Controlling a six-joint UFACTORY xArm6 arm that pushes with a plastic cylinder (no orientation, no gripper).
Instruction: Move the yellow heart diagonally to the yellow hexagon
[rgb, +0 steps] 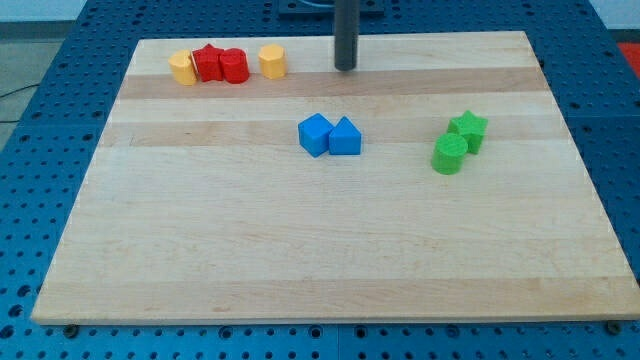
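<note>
The yellow heart (181, 67) sits near the view's top left corner of the wooden board (300, 250), touching the left side of a red star (208, 62). The yellow hexagon (272, 61) stands a little to the right, just past a red cylinder-like block (235, 66) that sits against the star. My tip (345, 69) rests on the board near the top edge, to the right of the yellow hexagon with a gap between them. It touches no block.
Two blue blocks (315, 134) (345, 137) sit side by side, touching, near the board's middle, below my tip. A green star (468, 130) and a green cylinder (449, 154) sit together at the right. The board lies on a blue perforated table.
</note>
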